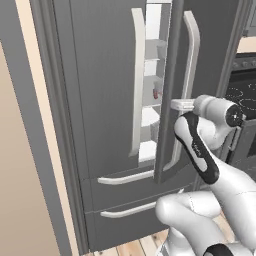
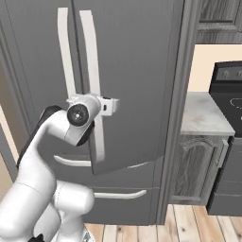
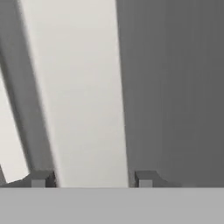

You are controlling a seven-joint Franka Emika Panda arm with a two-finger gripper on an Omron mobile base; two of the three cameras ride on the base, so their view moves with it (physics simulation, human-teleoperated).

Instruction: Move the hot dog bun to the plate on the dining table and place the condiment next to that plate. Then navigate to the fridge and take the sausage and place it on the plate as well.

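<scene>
The tall dark grey fridge [image 1: 100, 75] [image 2: 142, 71] stands right in front of me, its right door swung partly open. Through the gap I see white shelves and a small reddish-brown piece that looks like the sausage [image 1: 156, 93]. My gripper [image 1: 173, 104] [image 2: 110, 107] [image 3: 94, 178] is at that door's long pale handle [image 1: 192, 50] [image 2: 92, 56] [image 3: 78, 87]. In the hand view the fingertips [image 3: 145, 178] stand on either side of the handle, with a thin gap on the right side. The hot dog bun, plate, dining table and condiment are out of view.
A black oven [image 1: 245, 95] [image 2: 227, 80] stands to the right of the fridge, past a marbled worktop [image 2: 203, 116] over grey cabinet doors. Two fridge drawers with bar handles [image 1: 125, 177] sit below the doors. A beige wall [image 1: 15, 200] is on the left.
</scene>
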